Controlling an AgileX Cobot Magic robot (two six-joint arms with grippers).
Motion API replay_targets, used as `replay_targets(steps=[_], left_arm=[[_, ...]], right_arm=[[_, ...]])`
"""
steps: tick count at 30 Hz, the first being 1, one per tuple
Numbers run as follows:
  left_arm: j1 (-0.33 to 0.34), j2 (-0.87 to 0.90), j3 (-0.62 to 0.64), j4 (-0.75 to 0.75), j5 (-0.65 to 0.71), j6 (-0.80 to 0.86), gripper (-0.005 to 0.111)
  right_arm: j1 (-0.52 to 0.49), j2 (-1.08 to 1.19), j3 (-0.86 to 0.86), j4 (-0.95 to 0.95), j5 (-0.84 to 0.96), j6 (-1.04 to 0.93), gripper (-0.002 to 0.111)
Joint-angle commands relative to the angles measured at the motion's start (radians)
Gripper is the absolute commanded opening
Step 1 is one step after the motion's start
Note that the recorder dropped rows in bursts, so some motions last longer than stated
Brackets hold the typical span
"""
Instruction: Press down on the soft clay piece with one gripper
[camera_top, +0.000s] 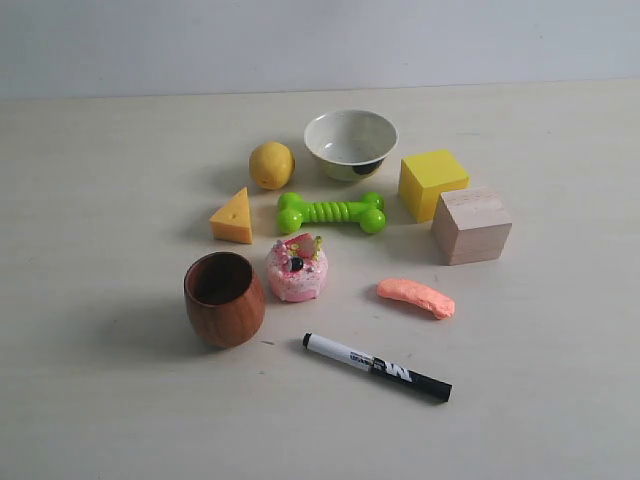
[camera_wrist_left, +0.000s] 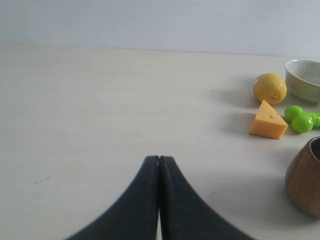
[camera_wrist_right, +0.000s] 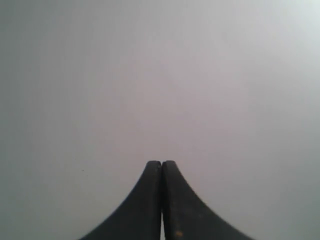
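The soft clay piece (camera_top: 416, 297), a salmon-pink sausage-like lump, lies flat on the table right of the cake toy and above the marker. Neither arm shows in the exterior view. My left gripper (camera_wrist_left: 159, 158) is shut with nothing between its black fingers, low over bare table left of the cheese wedge and wooden cup; the clay is out of that view. My right gripper (camera_wrist_right: 161, 162) is also shut and holds nothing, facing only a plain grey surface.
Around the clay stand a black-and-white marker (camera_top: 377, 367), a pink cake toy (camera_top: 296, 267), a wooden cup (camera_top: 224, 298), a cheese wedge (camera_top: 233, 217), a lemon (camera_top: 271, 165), a green bone toy (camera_top: 331, 212), a bowl (camera_top: 351, 143), a yellow cube (camera_top: 433, 184) and a wooden block (camera_top: 471, 225).
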Motion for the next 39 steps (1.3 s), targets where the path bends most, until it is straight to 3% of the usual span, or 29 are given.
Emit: replay_targets(steps=[1, 6, 12, 18, 22, 27, 39], left_arm=[[0.002, -0.006, -0.004, -0.002, -0.011, -0.001, 0.0], [0.002, -0.006, -0.004, -0.002, -0.011, -0.001, 0.0], [0.002, -0.006, -0.004, -0.002, -0.011, -0.001, 0.0], [0.002, -0.006, -0.004, -0.002, -0.011, -0.001, 0.0], [0.002, -0.006, -0.004, -0.002, -0.011, -0.001, 0.0], [0.002, -0.006, -0.004, -0.002, -0.011, -0.001, 0.0], [0.002, -0.006, -0.004, -0.002, -0.011, -0.001, 0.0]], right_arm=[[-0.006, 0.077, -0.116, -0.012, 0.068, 0.053, 0.0], [0.043, 0.171, -0.202, -0.014, 0.212, 0.053, 0.0], [0.206, 0.401, -0.326, 0.023, 0.54, -0.014, 0.0], [0.38, 0.68, -0.333, 0.427, 0.701, -0.387, 0.0], [0.445, 0.848, -0.333, 0.494, 0.709, -0.386, 0.0], [0.454, 0.939, -0.333, 0.555, 0.665, -0.383, 0.0], [0.454, 0.953, -0.333, 0.573, 0.626, -0.36, 0.0]])
